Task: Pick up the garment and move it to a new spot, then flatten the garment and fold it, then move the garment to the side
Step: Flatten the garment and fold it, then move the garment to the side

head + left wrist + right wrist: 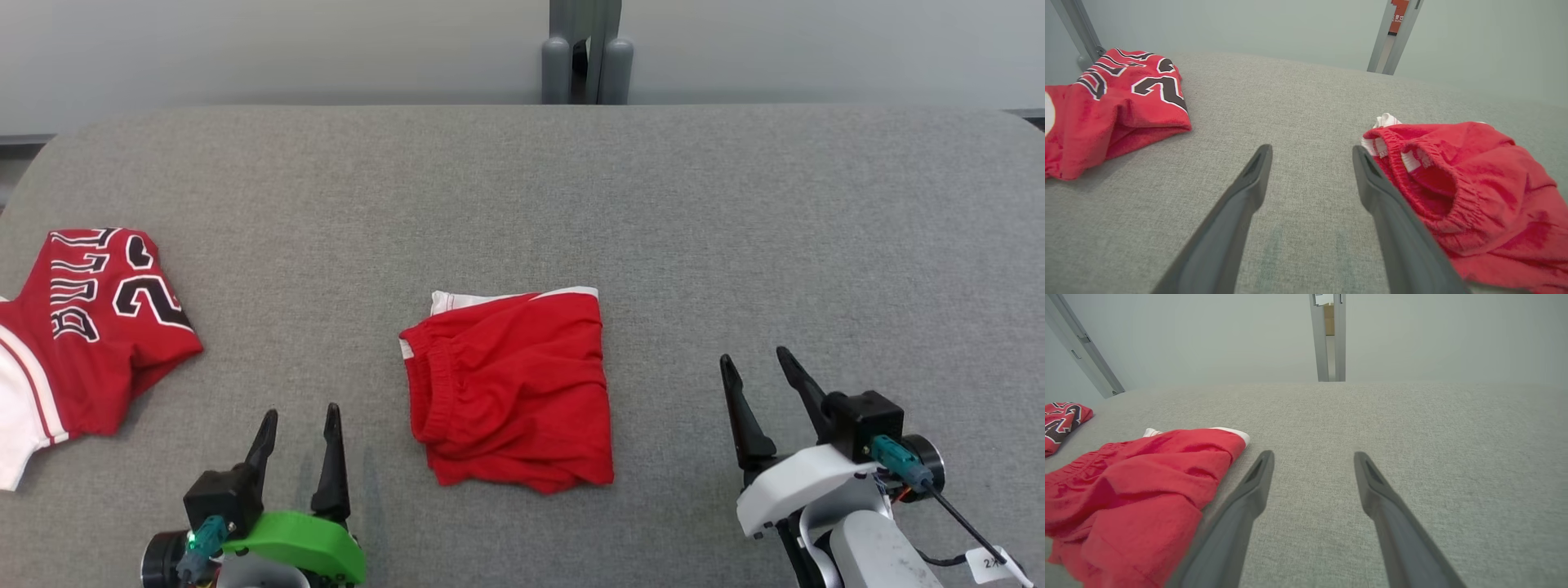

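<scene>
There's a red jersey [98, 343] with black-and-white lettering lying folded at the left edge of the grey fabric tabletop [653, 188]. A grey metal post [586, 49] stands behind it, against a pale wall [245, 49].

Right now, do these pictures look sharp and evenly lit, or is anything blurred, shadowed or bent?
Head view: soft, even light, no glare, thin shadows under the red shorts and the basketball jersey. Left wrist view: the left gripper looms large and soft-edged, and the grey table curves at its far edge. Right wrist view: same wide-angle bend; the metal post at its left leans.
</scene>
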Motion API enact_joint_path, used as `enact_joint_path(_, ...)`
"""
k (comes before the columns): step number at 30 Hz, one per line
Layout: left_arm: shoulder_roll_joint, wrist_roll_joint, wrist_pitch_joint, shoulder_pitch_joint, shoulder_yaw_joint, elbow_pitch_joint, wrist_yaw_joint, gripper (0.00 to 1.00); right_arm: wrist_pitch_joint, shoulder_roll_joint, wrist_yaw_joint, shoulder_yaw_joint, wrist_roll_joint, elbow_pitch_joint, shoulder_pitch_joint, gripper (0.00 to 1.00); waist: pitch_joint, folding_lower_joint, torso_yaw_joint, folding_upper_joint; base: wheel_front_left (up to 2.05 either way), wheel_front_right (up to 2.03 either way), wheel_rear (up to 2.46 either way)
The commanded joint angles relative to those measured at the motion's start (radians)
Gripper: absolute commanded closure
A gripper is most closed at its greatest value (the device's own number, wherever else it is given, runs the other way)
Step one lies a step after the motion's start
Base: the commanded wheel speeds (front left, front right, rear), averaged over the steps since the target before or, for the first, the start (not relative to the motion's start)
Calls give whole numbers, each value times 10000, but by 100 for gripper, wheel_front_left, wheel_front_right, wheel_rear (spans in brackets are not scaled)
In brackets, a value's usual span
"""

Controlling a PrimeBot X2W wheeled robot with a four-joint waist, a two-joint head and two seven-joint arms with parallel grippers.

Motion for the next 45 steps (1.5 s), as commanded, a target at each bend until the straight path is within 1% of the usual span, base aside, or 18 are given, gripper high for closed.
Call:
enact_joint_path(1,45,55,-1,287,74,-51,47,0,-27,-8,0,4,-53,-8,203,0,-264,0,-199,-1,0,0,0)
enact_joint_path(10,45,145,1,1264,60,-347,244,0,-27,-14,0,125,310,77,920,0,-888,0,-340,-1,0,0,0)
enact_joint_path(15,47,243,-1,1352,16,-405,289,0,-27,-17,0,209,346,23,1052,0,-927,0,-304,-1,0,0,0)
enact_joint_path(21,47,228,1,1234,-88,-369,211,0,-27,-14,0,328,475,84,1047,0,-872,0,-208,-1,0,0,0)
enact_joint_path(29,45,186,-1,862,-391,-339,90,0,-28,-12,0,861,1078,103,530,0,-430,0,165,-1,0,0,0)
enact_joint_path(33,47,272,-1,523,-638,-398,-45,0,-28,-14,0,1176,1338,311,-133,0,-20,0,642,-1,0,0,0)
enact_joint_path(36,45,314,-1,255,-843,-397,-95,0,-28,-18,0,1472,1617,903,-737,0,284,0,1081,-1,0,0,0)
enact_joint_path(39,45,278,-1,127,-1005,-379,-158,0,-28,-20,0,1627,2130,1605,-1307,0,486,0,1473,-1,0,0,0)
enact_joint_path(40,45,293,1,109,-1065,-328,-176,0,-28,-22,0,1665,2471,1901,-1438,0,539,0,1598,-1,0,0,0)
enact_joint_path(42,45,284,-1,159,-1080,-235,-185,0,-28,-20,0,1787,2976,2435,-1601,0,561,0,1769,-1,0,0,0)
enact_joint_path(45,44,278,-1,317,-1037,-195,-217,0,-28,-5,0,2274,3544,2955,-1798,0,584,0,1891,-1,0,0,0)
